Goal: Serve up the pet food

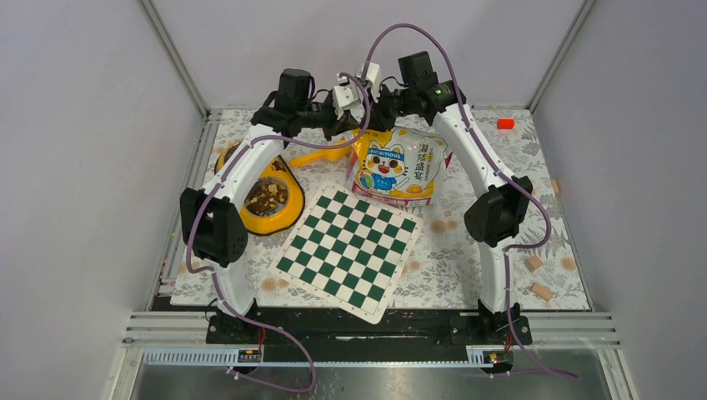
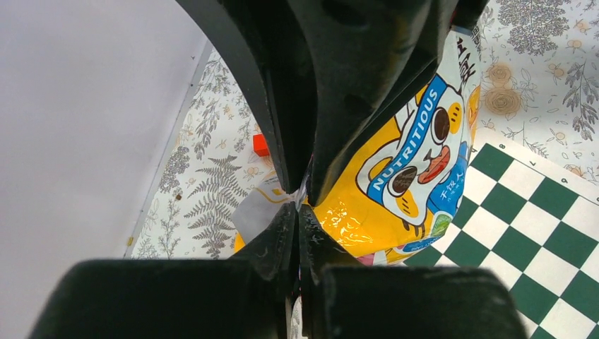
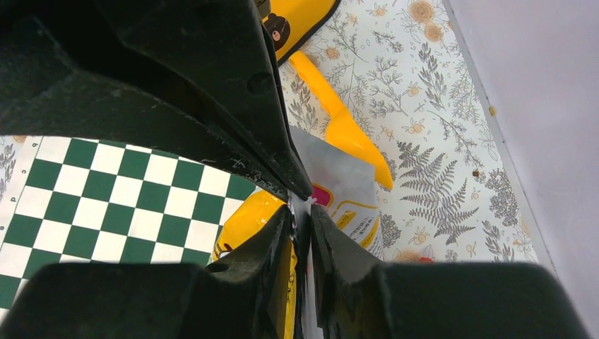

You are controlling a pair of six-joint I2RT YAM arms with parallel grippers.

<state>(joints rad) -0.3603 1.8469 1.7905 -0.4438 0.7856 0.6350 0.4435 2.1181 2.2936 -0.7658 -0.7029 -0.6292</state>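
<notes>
Pet food (image 1: 265,198), small brown and tan pieces, lies as a heap in a yellow bowl (image 1: 288,220) at the left of the top view. The white left arm crosses over part of the bowl. The heap is well apart from both hands, which are higher in that frame, at the top centre.

Below them stands a yellow bag (image 1: 392,171) with a cartoon cat face. On a blue band it carries the word "NUTRITIOUS", and beside it are large Chinese characters that I cannot read with certainty.

The left hand (image 2: 300,201) is closed, and its black fingers pinch a thin pale flap at the top edge of the bag. The right hand (image 3: 305,205) is also nearly closed, with the thin silver top edge of the bag squeezed between its fingers.

A green and white chessboard (image 1: 348,250) lies below the bag, on the floral table (image 1: 508,179), and a small red cube (image 1: 505,123) sits at the upper right.
</notes>
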